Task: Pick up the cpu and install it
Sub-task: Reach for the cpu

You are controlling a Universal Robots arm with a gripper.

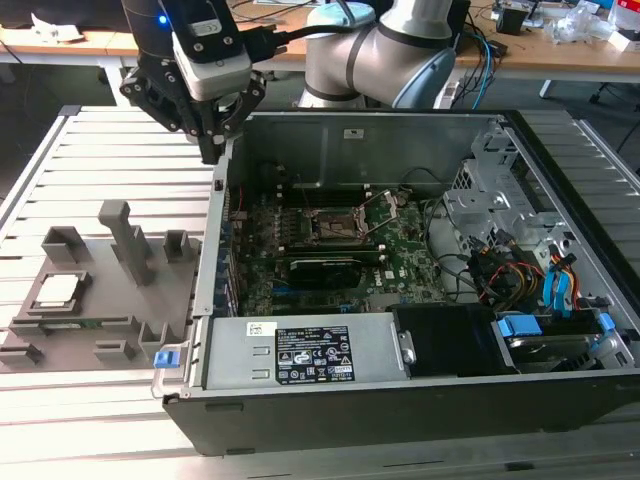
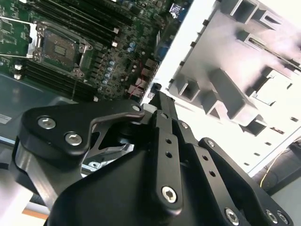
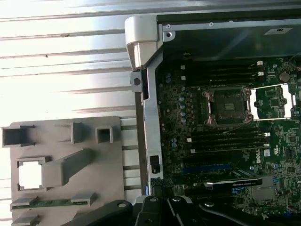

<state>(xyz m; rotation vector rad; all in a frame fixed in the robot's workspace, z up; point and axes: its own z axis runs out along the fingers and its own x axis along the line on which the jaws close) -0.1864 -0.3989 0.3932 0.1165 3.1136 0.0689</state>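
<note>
Labels: large black label (image 1: pixel 312 356) with white print on the grey metal cover (image 1: pixel 370 345) at the case's front edge, and a small white sticker (image 1: pixel 262 328) at that cover's corner. Another white sticker (image 1: pixel 352 133) sits on the case's far inner wall. Small white print on the motherboard (image 3: pixel 282 146) in the first wrist view.

I see the gripper (image 1: pixel 211 152) hanging over the open PC case (image 1: pixel 400 420), at its wall on the exterior view's left, near the far corner. Fingers are together, nothing between them.

The cpu (image 1: pixel 60 290) is seated in a square pocket of the grey fixture plate (image 1: pixel 110 310), which lies on the slatted table (image 1: pixel 120 140) beside the case, toward the table's edge on the exterior view's left. It's well apart from the gripper, untouched. Both wrist views show it as a pale square in that pocket (image 3: pixel 30 175) (image 2: pixel 275 89).

The socket (image 1: pixel 335 225) on the motherboard has its metal frame (image 3: pixel 270 101) swung open.
</note>
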